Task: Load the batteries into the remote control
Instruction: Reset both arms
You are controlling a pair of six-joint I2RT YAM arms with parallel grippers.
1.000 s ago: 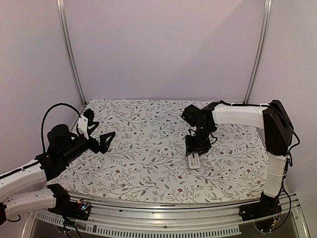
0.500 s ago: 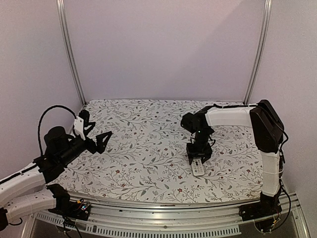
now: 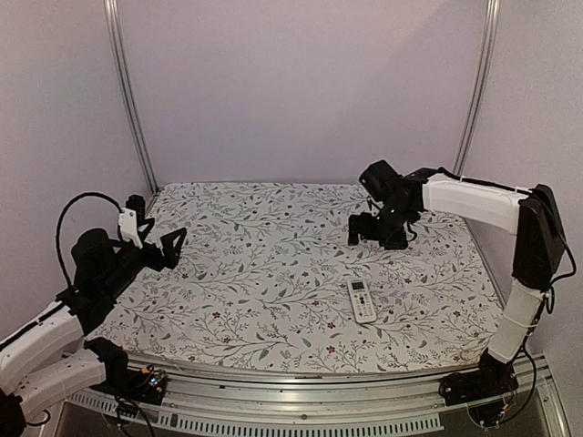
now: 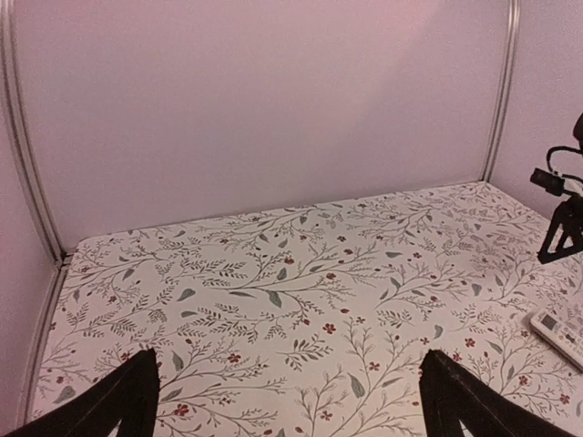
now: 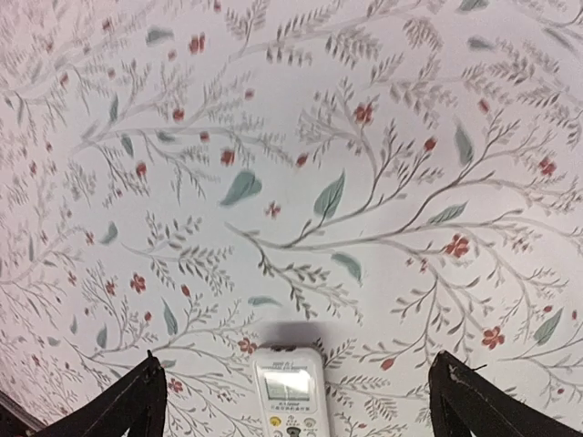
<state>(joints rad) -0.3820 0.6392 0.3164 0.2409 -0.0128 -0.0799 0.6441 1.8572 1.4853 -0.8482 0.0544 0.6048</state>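
Remote control (image 3: 361,299), a small white rectangular handset, lies display-up right of centre, toward the tabletop's near edge. The right wrist view shows its screen clearly; the left wrist view catches only a corner. Right gripper (image 3: 366,231) hangs farther back, spread wide and empty. Left gripper (image 3: 160,235), by the left edge, is likewise.

Nothing legible shows in any view: no words, brand names, numbers or signs. The small white rectangular remote control (image 3: 361,299) lies face up on the white floral-patterned table cover (image 3: 264,273). In the right wrist view it shows a pale grey display (image 5: 289,384) with faint dark marks, and below it a few coloured buttons at the picture's edge. All of these are too small and blurred to read. In the left wrist view the remote is only a cropped sliver at the right edge.
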